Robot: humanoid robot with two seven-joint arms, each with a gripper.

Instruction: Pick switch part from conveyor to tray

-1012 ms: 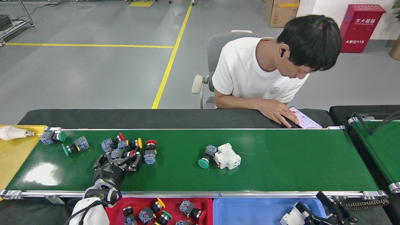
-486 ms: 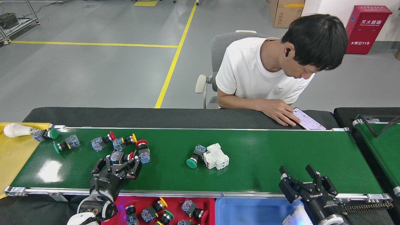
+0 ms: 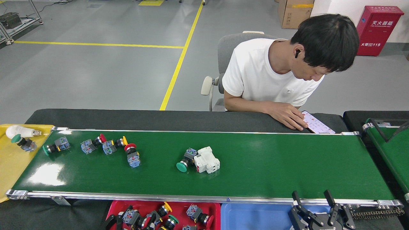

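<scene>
Our left tool (image 3: 123,218) grips a switch part (image 3: 130,216) over the red tray (image 3: 211,207), while our right tool (image 3: 314,204) stands open beside the conveyor (image 3: 271,166).

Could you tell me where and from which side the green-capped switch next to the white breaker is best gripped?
Probably by the narrow black neck between the cap and the grey-blue block of the green-capped switch, coming from above with the gripper closing across it. It lies on its side on the conveyor, and the white breaker blocks its right flank.
</scene>
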